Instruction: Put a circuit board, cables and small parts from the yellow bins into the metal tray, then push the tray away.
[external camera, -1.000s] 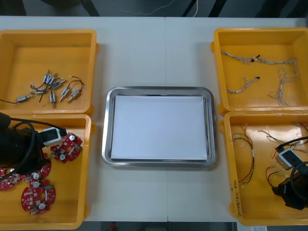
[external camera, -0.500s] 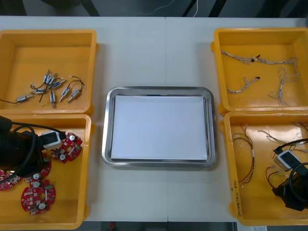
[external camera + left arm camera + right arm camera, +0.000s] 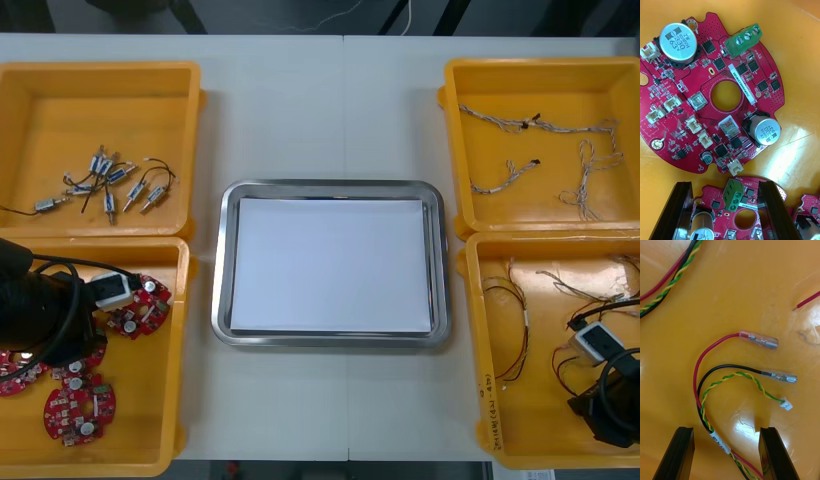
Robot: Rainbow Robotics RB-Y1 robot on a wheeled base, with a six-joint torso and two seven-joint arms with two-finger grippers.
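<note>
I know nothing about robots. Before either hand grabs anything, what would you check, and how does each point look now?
1. Left hand open, above a circuit board: ok.
2. That board free of the neighbouring board: cannot tell.
3. Right hand open, red and yellow cable between its fingers: ok.
4. That cable untangled from others: cannot tell.
5. Metal tray sits level, ready to receive: ok.

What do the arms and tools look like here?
Left arm and right arm: bulky black wrists, looped black harness cables, each with a small white box. Left tool and right tool: two flat matte-black fingers, squared tips, no markings visible.
</note>
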